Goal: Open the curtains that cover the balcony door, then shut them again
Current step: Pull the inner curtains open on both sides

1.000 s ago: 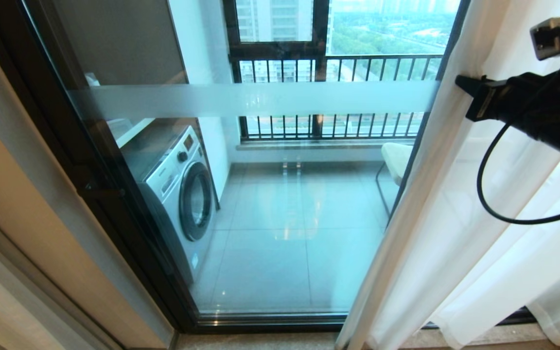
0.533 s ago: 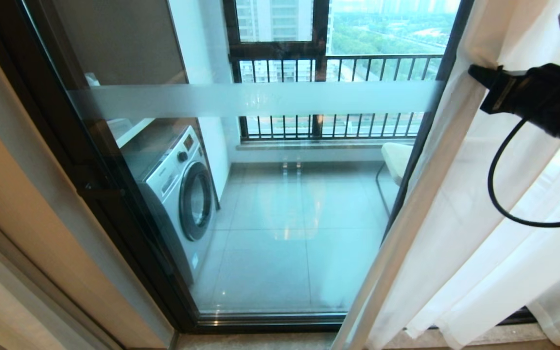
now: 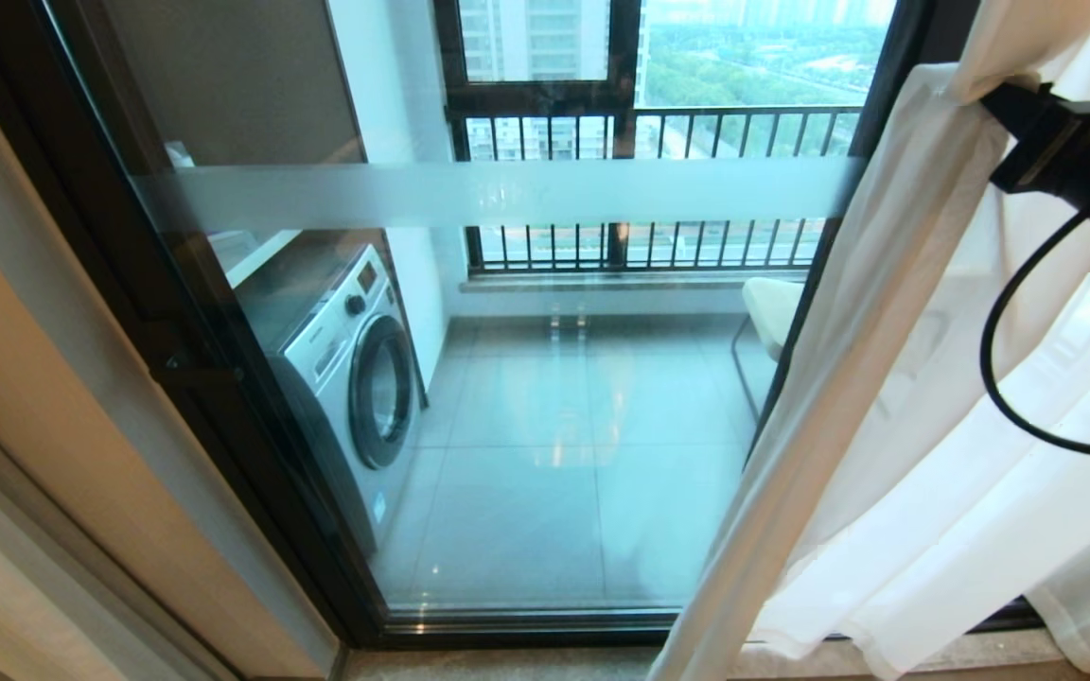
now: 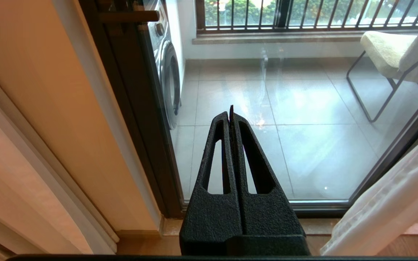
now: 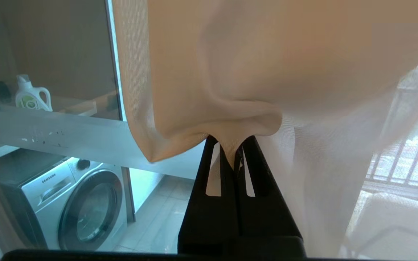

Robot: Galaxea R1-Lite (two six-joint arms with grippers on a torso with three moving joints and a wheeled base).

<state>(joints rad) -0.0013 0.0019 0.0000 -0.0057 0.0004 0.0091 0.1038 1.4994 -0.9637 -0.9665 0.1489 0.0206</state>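
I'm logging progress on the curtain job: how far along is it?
Mostly opened: the balcony door glass is largely uncovered, the curtains bunched at its right. In hand: the right gripper is shut on a curtain fold; the left gripper is shut and idle. Left: closing them again.

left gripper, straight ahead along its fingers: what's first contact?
Probably the balcony door glass. The left gripper, shut and empty, points at the lower pane with nothing between them in its wrist view. The washing machine and chair sit behind the glass. Depth is unclear.
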